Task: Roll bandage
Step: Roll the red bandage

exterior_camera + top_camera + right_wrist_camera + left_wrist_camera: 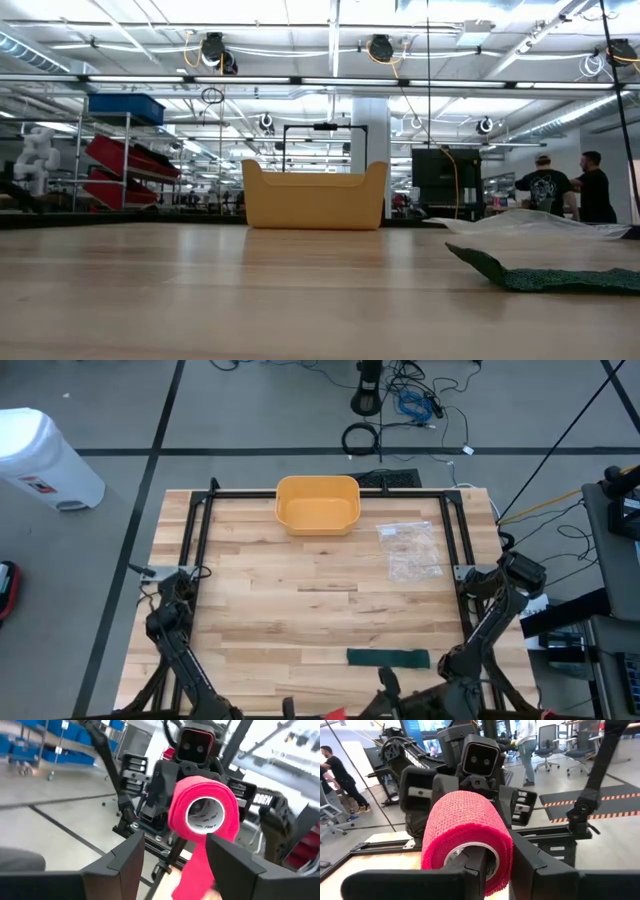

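Gripping the red bandage roll (pixel 467 837), the left end effector (pixel 485 870) faces the released right end effector (pixel 175 855) (near table edge (pixel 300 700)).

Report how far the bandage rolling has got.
Done: most of the red bandage is wound on its core. In hand: the left hand grips the roll; a loose tail hangs by the open right hand. Left: winding that tail. The green strip lies on the table with one end curled up.

Two black jointed arms (pixel 172 622), each wrist bearing a boxy twin-lens camera housing (pixel 479 757).
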You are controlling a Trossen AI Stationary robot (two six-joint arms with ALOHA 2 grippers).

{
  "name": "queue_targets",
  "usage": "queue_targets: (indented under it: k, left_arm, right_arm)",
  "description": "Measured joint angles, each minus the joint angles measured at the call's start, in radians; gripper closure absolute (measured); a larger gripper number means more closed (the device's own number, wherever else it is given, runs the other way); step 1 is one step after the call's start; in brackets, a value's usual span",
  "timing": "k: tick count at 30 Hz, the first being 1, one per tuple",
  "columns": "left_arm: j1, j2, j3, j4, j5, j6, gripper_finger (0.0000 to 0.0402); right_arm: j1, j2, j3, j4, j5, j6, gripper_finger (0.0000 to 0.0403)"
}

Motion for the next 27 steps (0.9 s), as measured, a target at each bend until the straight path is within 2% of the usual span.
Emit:
queue_targets:
  k: [6,11,16,21,27]
  left_arm:
    - [-0.011,0.001,0.000,0.010,0.002,0.000,0.0336]
    - [0.001,0.002,0.000,0.012,0.006,-0.006,0.0336]
    - [0.012,0.002,0.000,0.012,0.009,-0.006,0.0336]
    - [0.019,0.002,0.000,0.011,0.010,-0.006,0.0336]
    - [0.019,0.002,0.000,0.010,0.010,-0.006,0.0336]
  right_arm:
    - [0.031,0.000,0.000,0.024,0.000,-0.143,0.0207]
    - [0.029,0.000,0.000,0.026,0.002,-0.194,0.0207]
    - [0.009,0.000,0.000,0.041,-0.009,-0.179,0.0207]
    - [-0.032,0.000,0.000,0.043,-0.129,-0.114,0.0207]
    - [-0.058,0.000,0.000,0.044,-0.130,-0.093,0.0207]
